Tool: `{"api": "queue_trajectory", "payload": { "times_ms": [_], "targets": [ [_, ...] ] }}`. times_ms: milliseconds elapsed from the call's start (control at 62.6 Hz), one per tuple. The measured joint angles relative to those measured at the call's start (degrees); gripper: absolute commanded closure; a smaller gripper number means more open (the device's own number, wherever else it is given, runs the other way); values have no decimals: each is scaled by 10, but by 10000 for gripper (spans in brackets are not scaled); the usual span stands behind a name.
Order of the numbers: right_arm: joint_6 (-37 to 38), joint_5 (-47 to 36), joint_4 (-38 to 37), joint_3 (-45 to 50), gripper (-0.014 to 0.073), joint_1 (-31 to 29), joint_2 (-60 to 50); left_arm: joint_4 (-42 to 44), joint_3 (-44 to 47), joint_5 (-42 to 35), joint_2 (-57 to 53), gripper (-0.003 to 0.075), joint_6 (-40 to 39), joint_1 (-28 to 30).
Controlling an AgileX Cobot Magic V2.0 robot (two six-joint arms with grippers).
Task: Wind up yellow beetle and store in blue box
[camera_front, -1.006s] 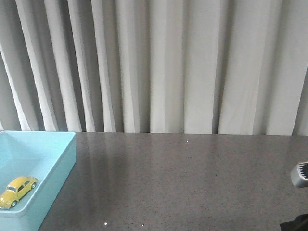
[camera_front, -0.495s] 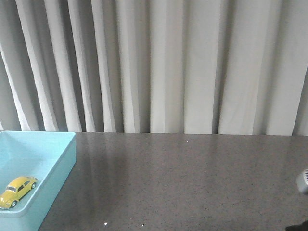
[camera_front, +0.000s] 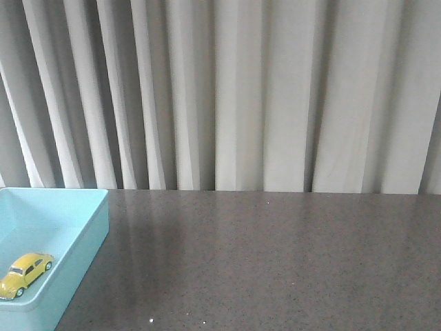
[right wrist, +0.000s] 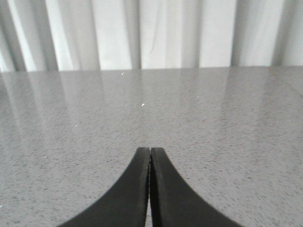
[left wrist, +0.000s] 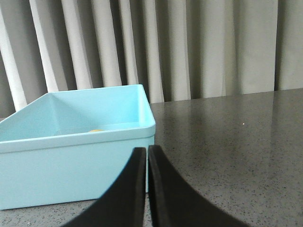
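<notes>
The right gripper [right wrist: 149, 156] was positioned low over the table [right wrist: 199, 118], with its two black fingers [right wrist: 135, 189] pressed together so that only a thin seam showed between them and nothing was held. The table was a grey speckled surface with a slight sheen and a few small bright flecks. Behind the far edge of the table hung a pale pleated curtain [right wrist: 156, 33].

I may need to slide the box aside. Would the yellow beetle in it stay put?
Probably not: the yellow beetle stands on its wheels on the smooth floor of the blue box, so a nudge could roll it. The low walls should likely keep it inside.
</notes>
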Motion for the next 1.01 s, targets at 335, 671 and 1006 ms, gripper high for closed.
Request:
{"api": "queue_trajectory", "payload": {
  "times_ms": [335,671,1006],
  "targets": [
    [0,-31,4,99,601,-19,-118,0,0,0,0,726,0,0],
    [-1,-35,4,99,601,-19,-119,0,0,0,0,726,0,0],
    [-26,-37,25,99,601,-19,-119,0,0,0,0,726,0,0]
  ]
}}
